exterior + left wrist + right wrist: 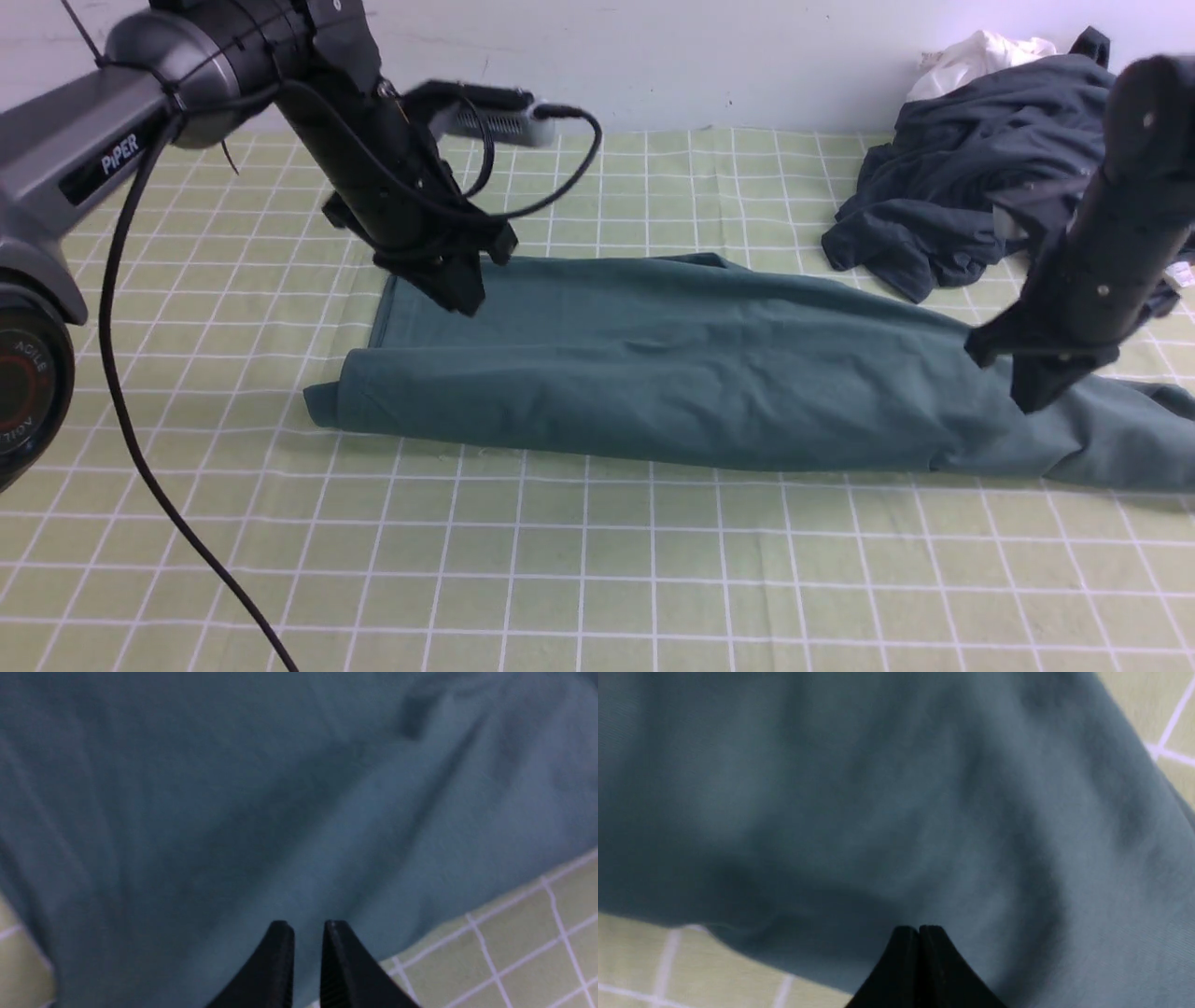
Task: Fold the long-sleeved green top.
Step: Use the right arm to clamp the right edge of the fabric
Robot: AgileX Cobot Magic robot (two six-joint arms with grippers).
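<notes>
This looks like a robotics lab bench. Two black arms reach in, the left arm (65,140) stamped PIPER and the right arm (1111,252) opposite, over a counter (597,579) dressed in pale green cloth ruled with white grid lines. There's a bare white wall (709,56) behind, and a loose black cable (121,429) trailing across the front. Laundry serves as props: a green top (653,364) laid out, with a dark heap of clothes (971,187) and a white garment (980,56) at the back right.

A dark navy garment (971,177) lies crumpled far right — white cloth (976,56) behind it — on green checked tablecloth (597,579).
</notes>
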